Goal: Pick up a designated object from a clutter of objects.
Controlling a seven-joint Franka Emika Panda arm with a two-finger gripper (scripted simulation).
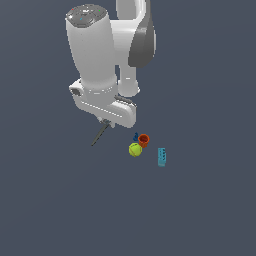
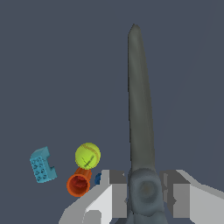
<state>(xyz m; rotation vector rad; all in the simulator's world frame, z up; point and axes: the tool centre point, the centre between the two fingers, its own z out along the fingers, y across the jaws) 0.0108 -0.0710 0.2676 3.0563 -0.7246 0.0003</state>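
Gripper (image 2: pixel 142 197) clamps scissors (image 2: pixel 141 109); ball (image 2: pixel 88 155), cup (image 2: pixel 78 184) apart.

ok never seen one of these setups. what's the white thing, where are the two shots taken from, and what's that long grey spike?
These are simulator renders. The white thing is a robot arm. The exterior view looks at the scene from off the arm; the wrist view comes from a camera on the arm's wrist, looking past its tool. The grey spike is the blade of a pair of scissors, clamped between the tool's two fingers near the pivot. On the dark floor lie a yellow-green ball, an orange-red cup, a small blue piece and a teal block with holes.
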